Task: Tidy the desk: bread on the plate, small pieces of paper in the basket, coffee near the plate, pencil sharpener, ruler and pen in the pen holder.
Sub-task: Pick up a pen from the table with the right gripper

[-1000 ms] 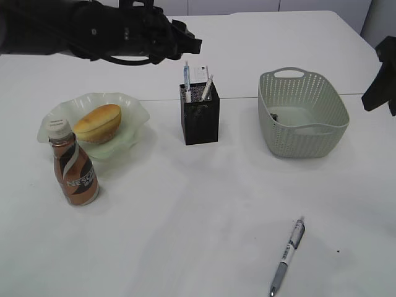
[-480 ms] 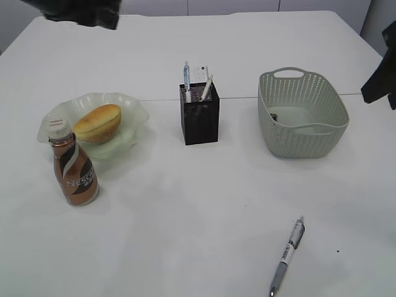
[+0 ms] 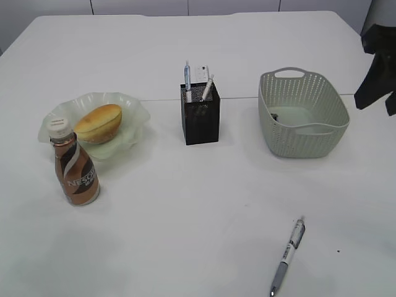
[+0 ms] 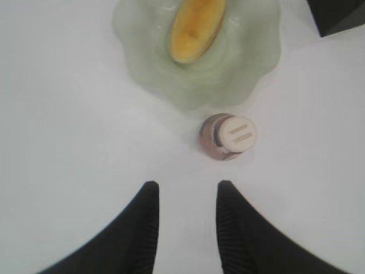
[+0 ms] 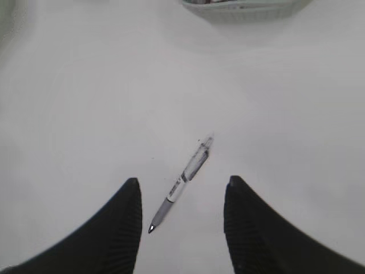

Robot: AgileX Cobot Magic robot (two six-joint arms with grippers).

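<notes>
Pen (image 3: 288, 256) lay loose on desk (image 3: 185, 235), near right, well apart from pen holder (image 3: 200, 116). Right gripper (image 5: 182, 197) was spread, empty, above it. You needed to straddle barrel mid-length, pinch square.

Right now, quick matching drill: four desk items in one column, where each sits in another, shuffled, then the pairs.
Items:
1. bread
2. coffee
3. loose pen
4. ruler

Places:
A. standing in the pen holder
B. lying on the bare desk, in front of the basket
C. on the plate
D. upright on the desk just in front of the plate

Pairs: 1-C, 2-D, 3-B, 4-A
</notes>
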